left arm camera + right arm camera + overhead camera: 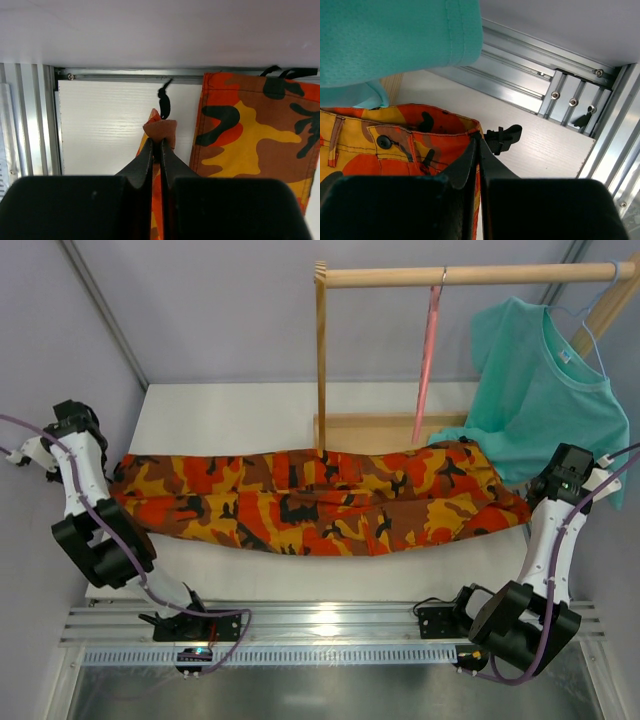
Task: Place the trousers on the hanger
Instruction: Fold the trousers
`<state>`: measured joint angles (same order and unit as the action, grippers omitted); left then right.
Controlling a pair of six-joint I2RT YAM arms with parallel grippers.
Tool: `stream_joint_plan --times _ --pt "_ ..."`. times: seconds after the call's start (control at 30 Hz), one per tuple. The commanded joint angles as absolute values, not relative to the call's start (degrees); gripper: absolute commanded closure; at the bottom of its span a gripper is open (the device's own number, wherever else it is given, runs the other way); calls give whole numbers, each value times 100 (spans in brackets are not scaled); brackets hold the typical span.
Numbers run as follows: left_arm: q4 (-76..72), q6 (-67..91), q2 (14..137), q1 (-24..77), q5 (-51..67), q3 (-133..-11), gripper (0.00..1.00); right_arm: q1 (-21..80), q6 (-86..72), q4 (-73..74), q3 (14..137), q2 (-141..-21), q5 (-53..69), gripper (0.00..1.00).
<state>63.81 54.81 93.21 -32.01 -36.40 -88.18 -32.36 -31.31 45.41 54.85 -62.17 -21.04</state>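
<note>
1. Left gripper (156,144): nearest the left wrist camera, the two black fingers are pressed together on a small fold of the trousers (320,502). A thin black drawstring (164,102) sticks out just above the pinch. This is the cuff end.
2. Right gripper (476,142): the fingers are clenched on the edge of the waistband, beside the button and belt loops. A black strap sticks out from the waistband just beyond the fingertips. Whether the jaws hold one layer or both is probably not decidable from this view.
3. Location of the trousers: stretched lengthwise above the white table (230,405), held up between the two grippers. The waist end is on the right, under the hem of the teal T-shirt (540,390).
4. Location of the hanger (428,360): it hangs by its hook from the wooden rail (470,276), seen edge-on. It is above and behind the waist end of the trousers and well apart from both grippers.
5. Step in hand: both ends appear secured; they are already raised off the table, and no cloth is on the hanger yet.
6. Next move, as judged:
   - Let go of the cuff end with the left gripper, keeping hold of the cloth with the right.
   - Carry it to the hanger and lay the middle of the trousers over the bar.
   - Keep clear of the T-shirt and the upright post.
</note>
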Motion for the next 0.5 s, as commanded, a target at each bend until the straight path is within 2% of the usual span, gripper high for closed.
stream_joint_plan --times 0.0,0.4,0.47 --pt "6135 5467 9615 -2927 -4360 -8948 100 -3278 -2962 3973 5626 -6240 -2198 96" --pt "5925 4862 10811 -2575 -4115 -8974 100 -3278 -3234 3814 5098 -6609 -1978 96" --pt "5381 4607 10688 -2566 -3642 -8878 89 -3278 -3322 3806 5028 -6653 -1951 96"
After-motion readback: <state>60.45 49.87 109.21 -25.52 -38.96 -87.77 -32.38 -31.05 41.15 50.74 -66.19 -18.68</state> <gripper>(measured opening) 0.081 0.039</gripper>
